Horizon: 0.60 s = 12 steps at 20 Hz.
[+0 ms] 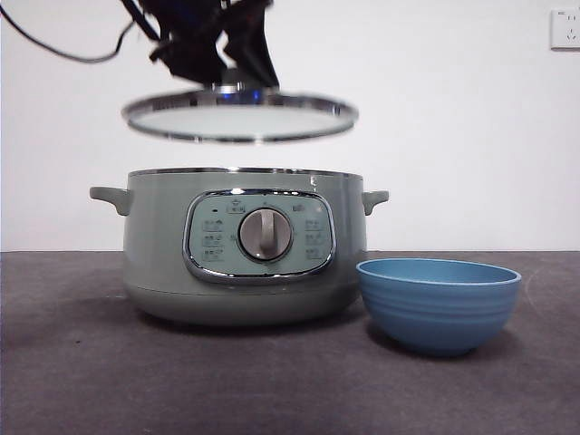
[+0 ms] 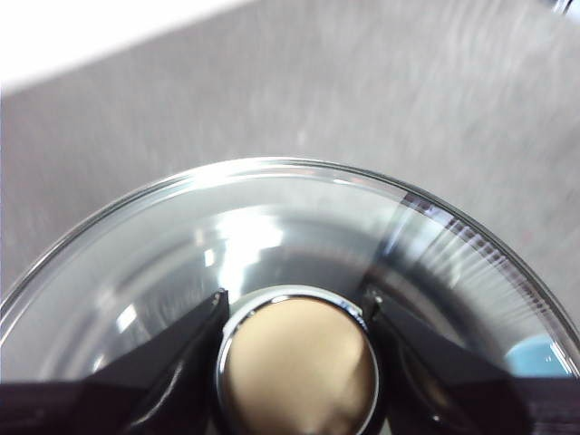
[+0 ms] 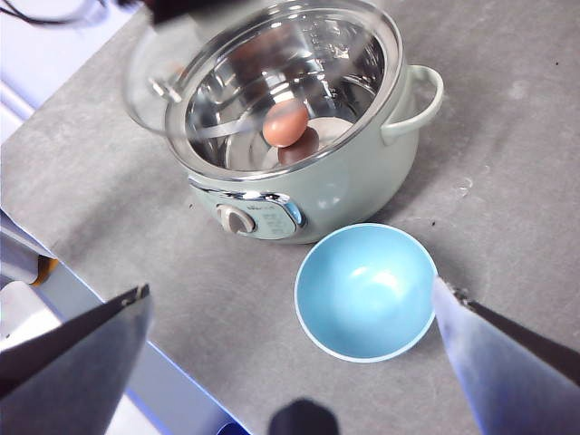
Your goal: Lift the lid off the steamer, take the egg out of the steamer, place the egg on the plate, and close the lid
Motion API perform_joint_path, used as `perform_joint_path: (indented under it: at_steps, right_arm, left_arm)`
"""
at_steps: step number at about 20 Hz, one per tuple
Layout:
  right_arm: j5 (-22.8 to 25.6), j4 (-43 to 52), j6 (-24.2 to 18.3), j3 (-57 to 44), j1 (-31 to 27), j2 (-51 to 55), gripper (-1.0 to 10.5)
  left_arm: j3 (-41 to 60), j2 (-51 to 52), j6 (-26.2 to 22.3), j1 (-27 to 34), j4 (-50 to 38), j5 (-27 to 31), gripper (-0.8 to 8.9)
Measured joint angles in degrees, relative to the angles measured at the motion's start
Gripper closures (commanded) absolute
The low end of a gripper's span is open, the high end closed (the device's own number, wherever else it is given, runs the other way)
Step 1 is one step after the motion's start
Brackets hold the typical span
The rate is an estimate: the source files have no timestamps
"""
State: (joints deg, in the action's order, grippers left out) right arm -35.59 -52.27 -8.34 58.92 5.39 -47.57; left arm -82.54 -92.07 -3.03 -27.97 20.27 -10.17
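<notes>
My left gripper is shut on the knob of the glass lid and holds it level in the air, a little above the steamer and shifted slightly left. The lid also shows blurred in the right wrist view. The steamer stands open with a brown egg on its steel bottom. The blue plate, a bowl, stands just right of the steamer and is empty. My right gripper is open, high above the table in front of the bowl.
The table is dark grey. A white wall with a socket is behind. A black cable hangs at the top left. The table's front edge runs near the right gripper's jaws.
</notes>
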Motion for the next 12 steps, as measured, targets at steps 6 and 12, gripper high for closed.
perform_joint_path:
  at_steps: [6, 12]
  right_arm:
    - [-0.07, 6.23, 2.16, 0.00, 1.25, -3.50, 3.5]
    - [2.10, 19.43, 9.05, 0.00, 10.25, -10.67, 3.5]
  left_arm:
    - [-0.11, 10.80, 0.04, 0.00, 6.27, 1.60, 8.22]
    - [-0.13, 27.52, 0.04, 0.00, 15.87, 6.71, 8.22]
